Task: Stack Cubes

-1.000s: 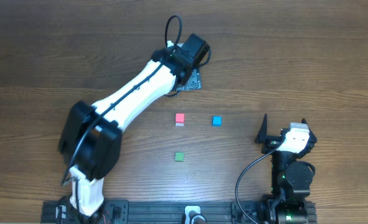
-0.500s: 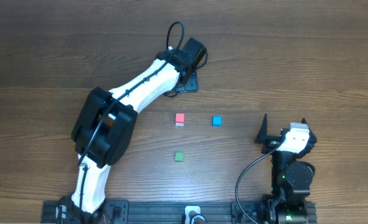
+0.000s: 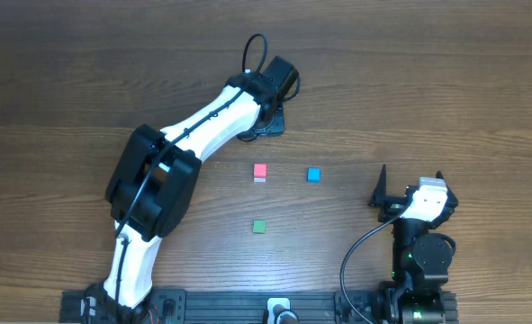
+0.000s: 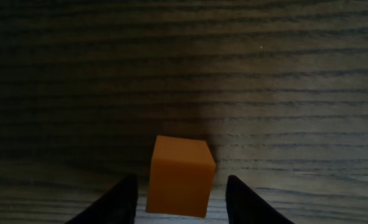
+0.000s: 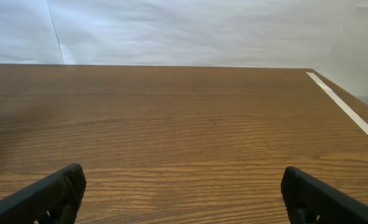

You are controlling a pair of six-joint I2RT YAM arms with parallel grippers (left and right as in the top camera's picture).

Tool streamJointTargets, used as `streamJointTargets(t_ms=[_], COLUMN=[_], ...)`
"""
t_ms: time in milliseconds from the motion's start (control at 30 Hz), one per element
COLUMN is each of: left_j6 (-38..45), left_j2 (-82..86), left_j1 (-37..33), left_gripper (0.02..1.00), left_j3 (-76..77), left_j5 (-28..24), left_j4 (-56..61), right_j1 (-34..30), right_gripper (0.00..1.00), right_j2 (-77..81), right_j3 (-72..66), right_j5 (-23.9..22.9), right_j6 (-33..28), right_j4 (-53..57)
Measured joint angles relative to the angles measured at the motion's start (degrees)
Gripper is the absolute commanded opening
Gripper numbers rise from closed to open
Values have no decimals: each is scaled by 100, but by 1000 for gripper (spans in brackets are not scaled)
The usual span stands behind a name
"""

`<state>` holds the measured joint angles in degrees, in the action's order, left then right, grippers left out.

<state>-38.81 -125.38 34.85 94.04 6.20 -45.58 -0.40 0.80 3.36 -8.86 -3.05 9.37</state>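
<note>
**Squarely between spread fingers: the orange cube**

Up the counter (image 3: 428,72), the left arm reached to the far side of the middle, and its left tool (image 4: 181,180) sat low over the wood. From the left wrist view, the tool's 2 fingers (image 4: 124,196) were spread apart, 1 on each side of the orange cube (image 4: 180,168). A thin gap showed on both sides, so neither finger touched it. The cube rested flat on the counter, and it threw a soft shadow beyond itself.

Nearer the arm bases, 3 more cubes lay apart from one another. The pink cube (image 3: 260,171) and the blue cube (image 3: 313,174) sat side by side with bare wood between them. The green cube (image 3: 259,227) lay closer to the bases, roughly in line with the pink 1.

Over on the right, the right tool (image 3: 410,184) stayed close to its own base, well apart from every cube. Its fingers (image 5: 47,196) were spread wide with nothing between them, facing bare counter and a white backdrop (image 5: 184,31).
</note>
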Motion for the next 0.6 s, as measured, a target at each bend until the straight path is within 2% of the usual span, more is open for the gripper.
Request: streamJointTargets(t_ms=[167,600], left_j6=[2,22], left_j2=[0,-87], left_j1=[0,0], left_gripper=[411,246], left_j3=[-2,0], left_j5=[0,-2], left_j4=[0,55], right_j1=[0,0], right_gripper=[993,991], right_j2=[0,0], right_j3=[0,0], right_j5=[0,0], right_j6=[4,7], right_j4=[0,0])
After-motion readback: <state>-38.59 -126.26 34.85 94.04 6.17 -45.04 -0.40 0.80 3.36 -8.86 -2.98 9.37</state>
